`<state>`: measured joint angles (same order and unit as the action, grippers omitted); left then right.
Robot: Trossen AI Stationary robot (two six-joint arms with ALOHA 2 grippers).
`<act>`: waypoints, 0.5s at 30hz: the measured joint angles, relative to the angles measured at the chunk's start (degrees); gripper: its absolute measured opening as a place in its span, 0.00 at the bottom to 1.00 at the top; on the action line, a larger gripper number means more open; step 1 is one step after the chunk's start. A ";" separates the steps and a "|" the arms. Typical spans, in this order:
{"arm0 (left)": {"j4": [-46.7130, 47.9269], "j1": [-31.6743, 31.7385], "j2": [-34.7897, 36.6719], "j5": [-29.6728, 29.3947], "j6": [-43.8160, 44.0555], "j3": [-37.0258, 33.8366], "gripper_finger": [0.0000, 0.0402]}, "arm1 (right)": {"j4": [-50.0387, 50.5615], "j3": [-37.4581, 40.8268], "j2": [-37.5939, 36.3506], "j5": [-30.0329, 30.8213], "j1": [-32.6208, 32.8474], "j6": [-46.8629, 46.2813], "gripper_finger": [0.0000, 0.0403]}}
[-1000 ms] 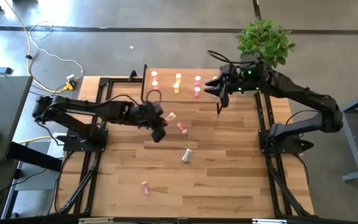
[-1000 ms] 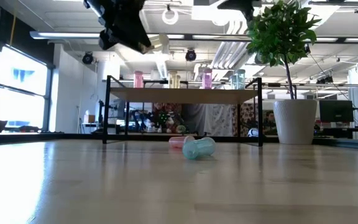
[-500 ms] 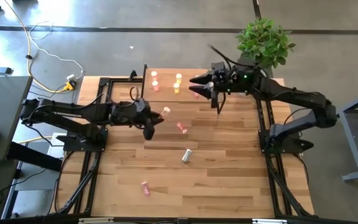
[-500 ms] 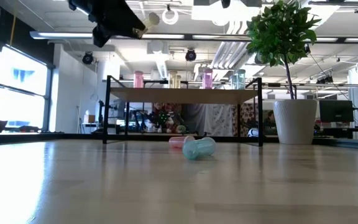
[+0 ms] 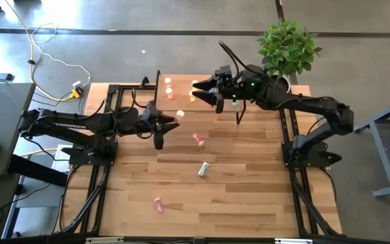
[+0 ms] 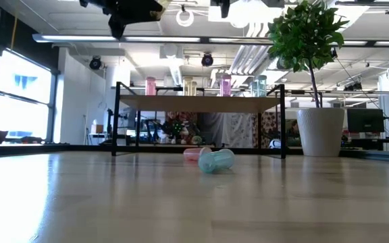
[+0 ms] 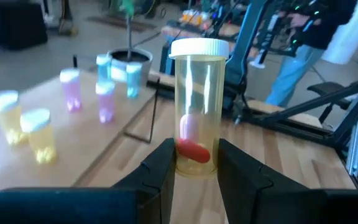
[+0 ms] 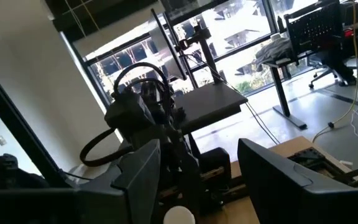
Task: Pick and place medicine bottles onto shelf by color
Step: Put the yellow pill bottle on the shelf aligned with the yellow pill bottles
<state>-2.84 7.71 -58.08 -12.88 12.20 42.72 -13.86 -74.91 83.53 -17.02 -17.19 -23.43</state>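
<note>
My left gripper (image 5: 170, 123) is shut on a clear yellow bottle (image 7: 195, 106) with a white cap and a red capsule inside. It is raised above the table, just in front of the shelf (image 5: 158, 87), and also shows in the low view (image 6: 137, 9). My right gripper (image 5: 198, 87) hovers open and empty over the shelf top; its fingers stand apart in the right wrist view (image 8: 201, 152). Yellow (image 7: 39, 134), pink (image 7: 104, 99) and pale blue-green (image 7: 132, 79) bottles stand upright on the shelf. A pale green bottle (image 6: 216, 160) and two pink ones (image 5: 198, 139) (image 5: 158, 205) lie on the table. My left gripper pinches the yellow bottle's bottom end (image 7: 195, 167) between its two fingers, one on each side. The fingers come roughly level from the table's left. The bottle is lifted clear and sticks out past the fingertips, with its white cap (image 7: 197, 47) away from the gripper.
A potted plant (image 5: 286, 42) stands at the far right corner, behind my right arm. Black frame rails (image 5: 293, 146) run along both table sides. The pale green bottle also shows in the high view (image 5: 203, 169), mid-table. A person in blue trousers (image 7: 291, 68) stands beyond the table.
My left gripper has risen and gone toward the far edge and the shelf, carrying the yellow bottle clear of the table. My right gripper has gone toward the table's left, from the shelf's right end to over its middle.
</note>
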 joint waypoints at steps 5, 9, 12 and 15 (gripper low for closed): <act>-3.34 2.44 -0.02 3.33 -3.19 0.00 0.22 | -1.25 -0.51 0.61 0.44 0.00 0.54 0.51; -4.65 5.22 -0.02 7.48 -3.64 0.00 0.22 | -0.74 -2.99 0.58 0.81 0.00 3.84 0.51; -4.75 7.26 -0.04 9.66 -4.85 0.00 0.22 | 3.02 -5.81 0.67 3.54 0.00 7.51 0.51; -4.80 9.23 -0.04 12.30 -5.60 0.00 0.22 | 8.71 -9.03 1.30 4.59 0.00 10.57 0.51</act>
<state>-7.64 16.94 -58.13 -0.58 6.60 42.72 -5.15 -83.95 84.84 -12.43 -17.19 -12.86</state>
